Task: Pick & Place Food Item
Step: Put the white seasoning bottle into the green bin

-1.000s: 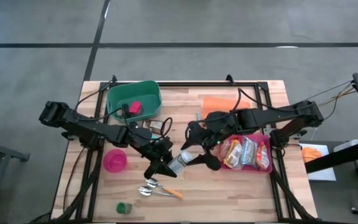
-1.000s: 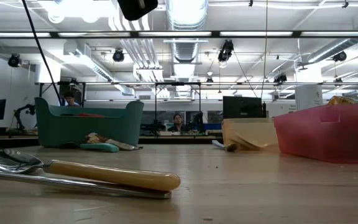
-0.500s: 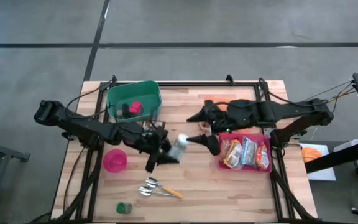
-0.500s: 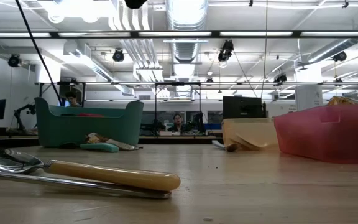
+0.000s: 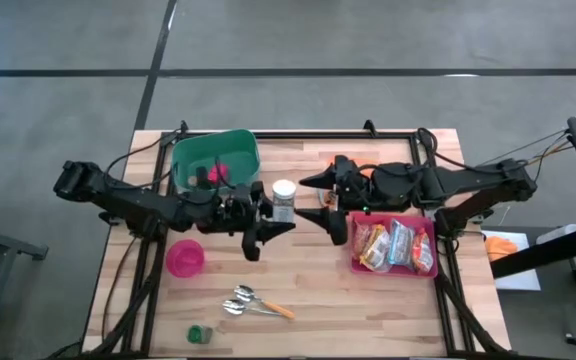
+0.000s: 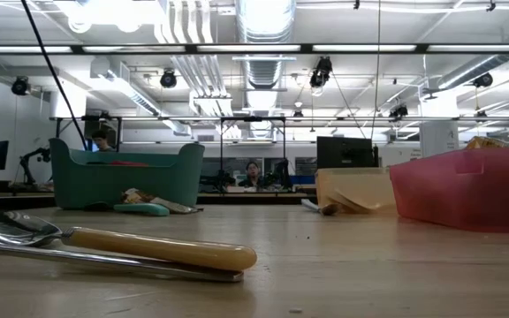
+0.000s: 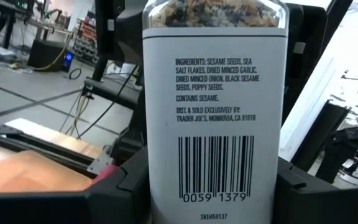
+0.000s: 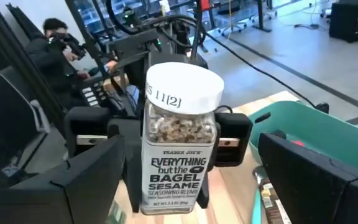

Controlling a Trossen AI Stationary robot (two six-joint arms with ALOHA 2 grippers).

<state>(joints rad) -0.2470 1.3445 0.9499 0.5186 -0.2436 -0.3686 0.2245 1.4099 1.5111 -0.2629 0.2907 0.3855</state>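
Your wooden bench (image 5: 308, 315) carries a green bin (image 5: 215, 160) at the back left, a pink cup (image 5: 185, 258) in front of it, spoons (image 5: 253, 302) and a small green cap (image 5: 199, 334) near the front, and a pink snack tray (image 5: 396, 246) on the right.

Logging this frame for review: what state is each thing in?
Seasoning jar: upright, lid on, held off the table.
Left gripper: jaws shut on the jar.
Right gripper: jaws open, facing the jar.
Green bin: holds a pink item.
Red tray: holds snack packets.
Spoons: lying flat.
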